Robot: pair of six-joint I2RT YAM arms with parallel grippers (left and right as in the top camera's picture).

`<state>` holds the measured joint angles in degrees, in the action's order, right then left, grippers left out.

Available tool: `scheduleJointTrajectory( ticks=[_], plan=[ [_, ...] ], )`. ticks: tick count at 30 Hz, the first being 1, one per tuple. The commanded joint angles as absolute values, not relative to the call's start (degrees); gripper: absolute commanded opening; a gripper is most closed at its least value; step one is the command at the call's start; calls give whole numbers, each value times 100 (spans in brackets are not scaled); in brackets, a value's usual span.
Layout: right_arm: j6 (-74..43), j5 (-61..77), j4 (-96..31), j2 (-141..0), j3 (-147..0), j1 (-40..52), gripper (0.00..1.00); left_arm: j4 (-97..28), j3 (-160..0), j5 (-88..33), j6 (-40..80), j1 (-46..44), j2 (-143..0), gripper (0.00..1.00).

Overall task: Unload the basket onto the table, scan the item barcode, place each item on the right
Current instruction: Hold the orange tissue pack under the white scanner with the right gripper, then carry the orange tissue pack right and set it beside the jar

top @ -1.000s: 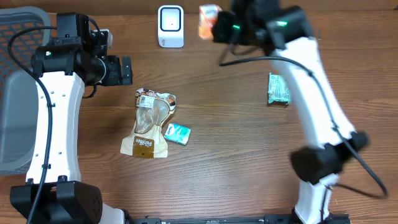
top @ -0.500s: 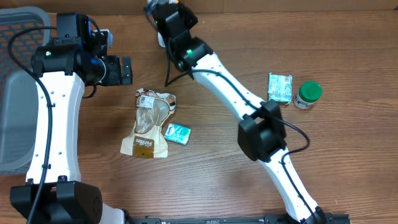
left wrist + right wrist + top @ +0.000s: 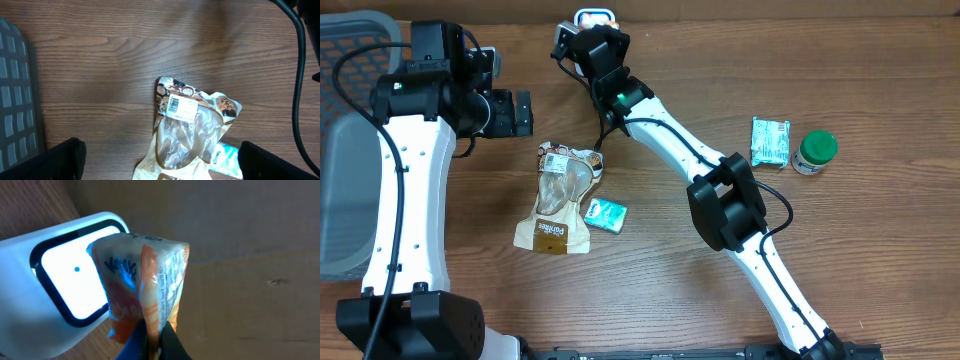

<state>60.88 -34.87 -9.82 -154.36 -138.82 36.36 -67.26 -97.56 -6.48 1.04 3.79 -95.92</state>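
Overhead view, contents as listed.

- Wooden table point(image 3: 880, 60): brown grain, bearing all items.
- Grey basket point(image 3: 340, 190): set at the table's left edge. Its mesh wall is also seen from the left wrist.
- Left gripper point(image 3: 523, 113): held above the table near the basket, jaws spread wide, nothing between them. Its two dark fingers point(image 3: 60, 160) are seen at the lower corners of the left wrist view.
- Snack pouch point(image 3: 560, 195): laid flat below the left gripper, with a clear panel in the middle and a white barcode label point(image 3: 181, 107) near its top end.
- Teal packet point(image 3: 606, 214): laid flat against the pouch's lower right edge.
- Green-and-white packet point(image 3: 770, 141): placed at the right of the table, well apart from the pouch.
- Green-lidded jar point(image 3: 815, 151): stood upright just beside that packet, on its right.
- Scanner point(image 3: 594, 16): white, at the far edge, largely covered by the right arm. Its dark-framed bright window point(image 3: 75, 280) is shown in the right wrist view.
- Right gripper point(image 3: 154, 337): reached across to the scanner, jaws clamped on the orange packet point(image 3: 145, 290).
- Orange packet: pinched by its lower seam and held upright just in front of the scanner's window, overlapping its right side. Whether the two touch cannot be told.
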Motion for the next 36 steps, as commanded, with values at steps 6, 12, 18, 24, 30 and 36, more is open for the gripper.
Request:
scheduleJointTrajectory(
  ticks=[6, 12, 18, 24, 30, 36],
  plan=[
    [6206, -3417, -947, -15384, -13979, 3627, 4, -6707, -9863, -692, -5, 399, -9631, 99],
    [6088, -3417, -950, -15375, -13979, 3627, 4, -6709, -9863, -692, -5, 399, -9631, 100],
    [4615, -3194, -1256, -14969, -13981, 3535, 4, -6707, -9863, -692, -5, 399, -9631, 100],
    [3083, -2515, -2456, -13979, -13981, 3424, 4, -6709, -9861, -692, -5, 395, -9631, 99],
    [869, -1723, -4368, -12783, -13981, 3234, 4, -6707, -9863, -692, -3, 395, -9631, 100],
    [-646, -998, -6895, -11889, -13981, 2698, 4, -6709, -9863, -692, -5, 395, -9631, 100]
  ],
)
